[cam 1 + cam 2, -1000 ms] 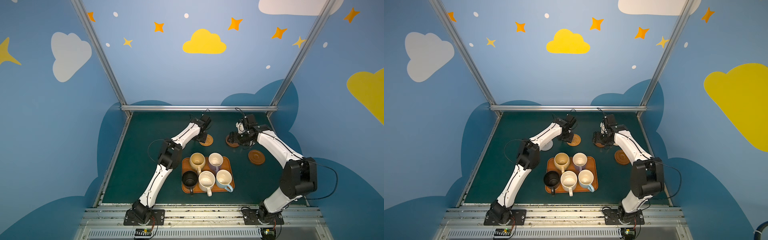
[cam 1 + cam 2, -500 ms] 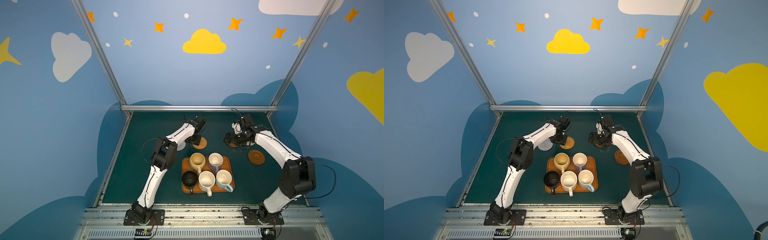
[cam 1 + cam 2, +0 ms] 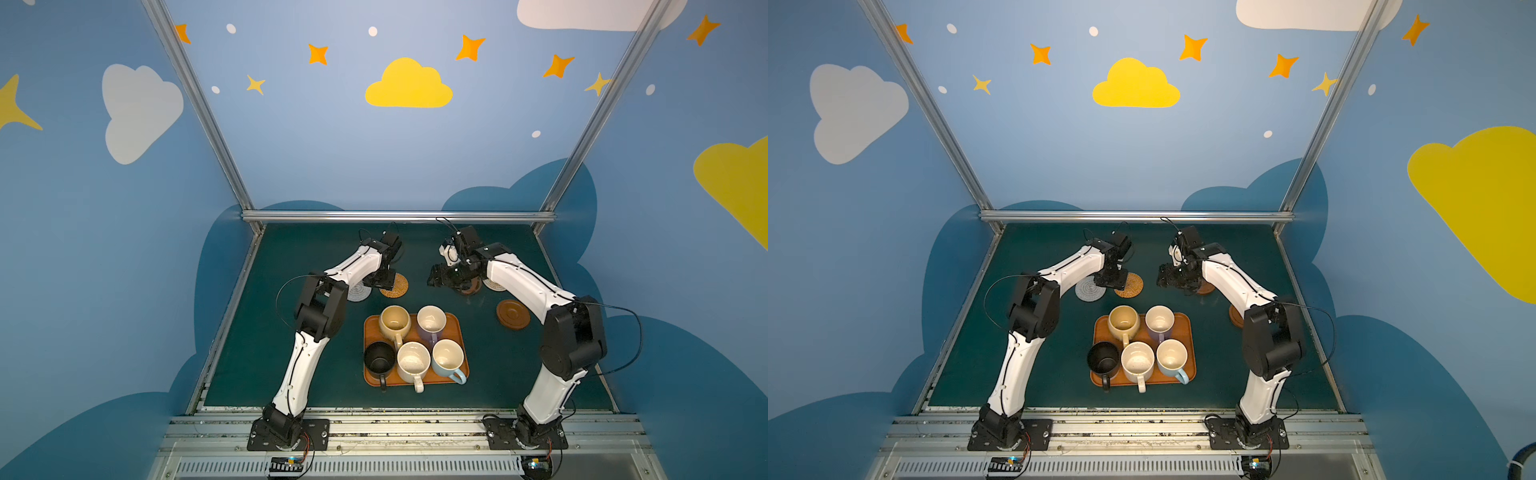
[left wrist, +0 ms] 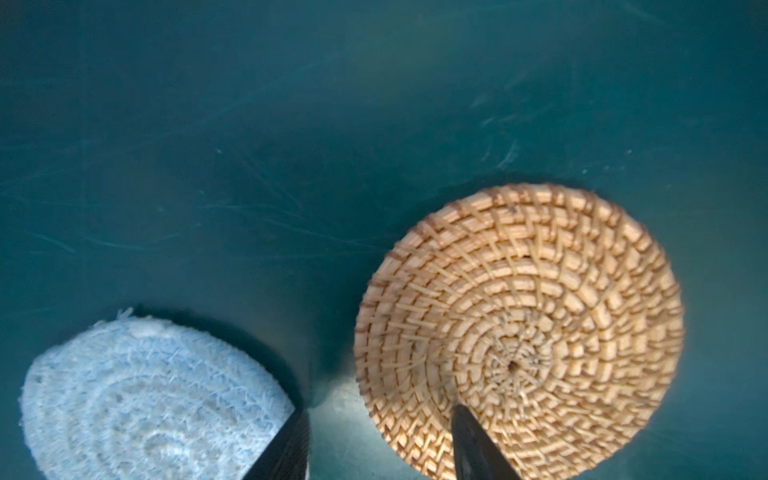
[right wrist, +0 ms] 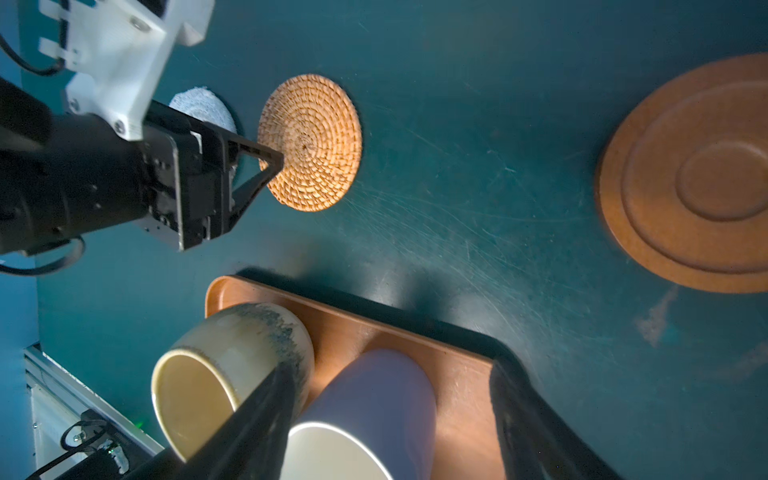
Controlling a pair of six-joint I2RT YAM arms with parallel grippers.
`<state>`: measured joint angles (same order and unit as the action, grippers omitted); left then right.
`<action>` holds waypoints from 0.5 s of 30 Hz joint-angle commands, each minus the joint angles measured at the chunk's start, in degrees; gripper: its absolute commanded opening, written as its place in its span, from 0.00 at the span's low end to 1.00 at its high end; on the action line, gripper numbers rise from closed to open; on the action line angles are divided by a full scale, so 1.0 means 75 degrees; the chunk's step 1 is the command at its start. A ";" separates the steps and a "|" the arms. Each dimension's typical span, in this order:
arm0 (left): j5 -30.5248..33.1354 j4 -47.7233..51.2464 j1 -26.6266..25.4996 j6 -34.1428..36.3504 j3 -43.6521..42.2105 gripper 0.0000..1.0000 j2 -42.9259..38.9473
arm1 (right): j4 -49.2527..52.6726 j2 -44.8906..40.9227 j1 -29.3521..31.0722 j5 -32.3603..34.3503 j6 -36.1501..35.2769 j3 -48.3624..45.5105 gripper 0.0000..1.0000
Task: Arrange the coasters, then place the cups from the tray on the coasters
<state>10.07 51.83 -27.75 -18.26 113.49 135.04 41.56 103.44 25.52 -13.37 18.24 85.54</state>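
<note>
The rattan coaster point(image 3: 397, 286) point(image 4: 519, 328) and the grey-white coaster point(image 3: 357, 293) point(image 4: 153, 399) lie side by side on the mat. My left gripper point(image 3: 384, 284) point(image 4: 380, 453) stands open over the gap between them, with one fingertip point(image 4: 473, 444) above the rattan's edge. My right gripper point(image 3: 434, 279) point(image 5: 395, 424) is open and empty, left of a brown wooden coaster point(image 3: 469, 287). A beige coaster point(image 3: 496, 284) shows behind the right arm, and another wooden coaster point(image 3: 513, 314) lies nearer. The tray point(image 3: 455, 324) holds the pale yellow point(image 3: 395, 322), lavender point(image 3: 431, 322), black point(image 3: 379, 358), cream point(image 3: 413, 360) and light blue point(image 3: 448, 357) cups.
The dark green mat point(image 3: 291, 374) is fenced by metal rails at the back point(image 3: 399, 216) and along both sides. The right forearm point(image 3: 523, 282) crosses above the beige coaster. In the right wrist view the left gripper point(image 5: 257, 166) sits close beside the rattan coaster point(image 5: 309, 141).
The left gripper has come left and nearer, bringing the rattan coaster next to the grey-white one. The right gripper has moved left, off the wooden coaster.
</note>
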 commanded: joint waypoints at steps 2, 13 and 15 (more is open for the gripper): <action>0.0162 0.0073 0.0066 0.0053 -0.0221 0.55 -0.0178 | 0.0341 0.0154 0.0082 -0.0028 -0.0006 0.0306 0.74; 0.0065 -0.0060 0.0243 0.0001 -0.0696 0.55 -0.0554 | 0.0318 0.0192 0.0115 -0.0046 0.0039 0.0446 0.74; 0.0009 -0.0090 0.0248 0.0009 -0.0724 0.55 -0.0569 | 0.0306 0.0200 0.0136 -0.0034 0.0033 0.0461 0.74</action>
<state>10.28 50.52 -26.33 -18.24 108.95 132.29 42.74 104.16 26.04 -13.37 18.26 87.26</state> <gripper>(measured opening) 0.548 0.741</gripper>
